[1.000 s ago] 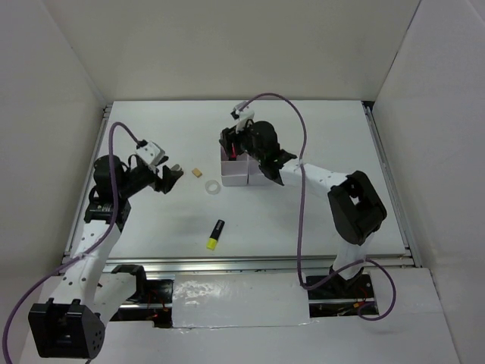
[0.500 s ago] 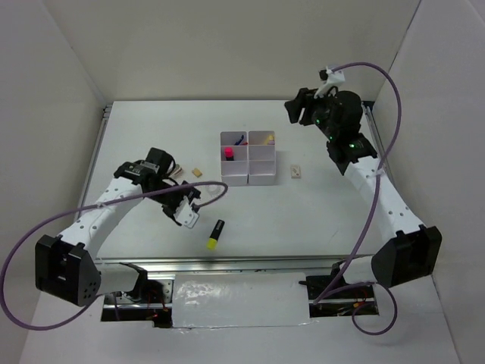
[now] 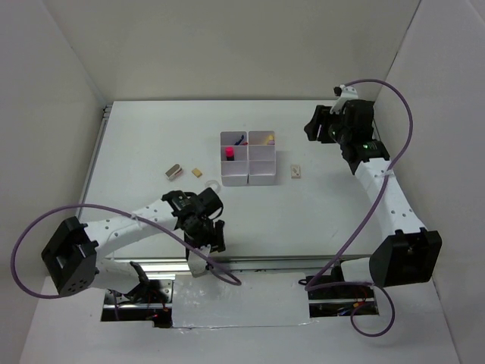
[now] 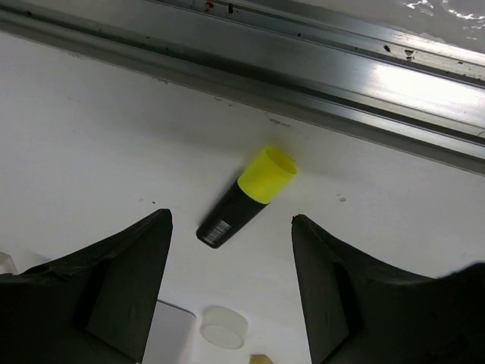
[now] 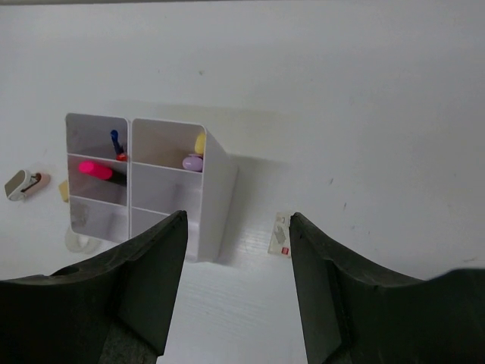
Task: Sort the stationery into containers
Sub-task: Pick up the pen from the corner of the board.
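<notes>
From above, the left gripper (image 3: 214,236) hides the yellow-black highlighter (image 4: 246,199). The left wrist view shows it lying flat by the table's near edge, with a yellow cap and black body, between wide-open jaws, not touched. The right gripper (image 5: 238,215) hangs open and empty near the far right corner, facing the containers (image 5: 216,205).

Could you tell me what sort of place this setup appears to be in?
Most likely a lab robot test cell, not a real office: plain white panels box in a white tabletop, an aluminium rail edges it, and purple cables trail from the left arm and right arm.
</notes>
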Available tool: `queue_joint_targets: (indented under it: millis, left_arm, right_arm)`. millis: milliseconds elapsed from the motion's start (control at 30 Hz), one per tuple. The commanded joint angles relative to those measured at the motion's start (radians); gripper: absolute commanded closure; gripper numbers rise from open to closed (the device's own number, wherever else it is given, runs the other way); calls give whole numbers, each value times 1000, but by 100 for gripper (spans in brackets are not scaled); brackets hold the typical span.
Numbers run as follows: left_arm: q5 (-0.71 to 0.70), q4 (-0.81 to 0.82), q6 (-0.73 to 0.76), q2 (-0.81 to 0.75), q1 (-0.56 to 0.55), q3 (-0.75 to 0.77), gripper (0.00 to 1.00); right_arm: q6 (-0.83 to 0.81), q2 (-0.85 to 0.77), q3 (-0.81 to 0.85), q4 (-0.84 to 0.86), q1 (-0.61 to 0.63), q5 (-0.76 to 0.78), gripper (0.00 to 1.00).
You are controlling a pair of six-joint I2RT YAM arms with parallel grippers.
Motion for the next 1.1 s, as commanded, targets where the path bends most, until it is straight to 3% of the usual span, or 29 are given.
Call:
queue_joint_targets:
  millis: [0, 367, 900, 1067]
  left_arm:
    - [-93, 43, 278, 23, -67, 10, 23]
    - [-260, 197, 269, 43, -164, -116, 24]
    - [-263, 300, 341, 51, -166, -246, 30]
    - [-286, 346, 360, 56, -167, -289, 38]
  right_arm:
    - [5, -8, 40, -54, -27, -16, 37]
    - [3, -32, 26, -99, -36, -27, 38]
    - [-1, -41, 17, -120, -62, -36, 38]
    - [3, -32, 20, -125, -62, -39, 39]
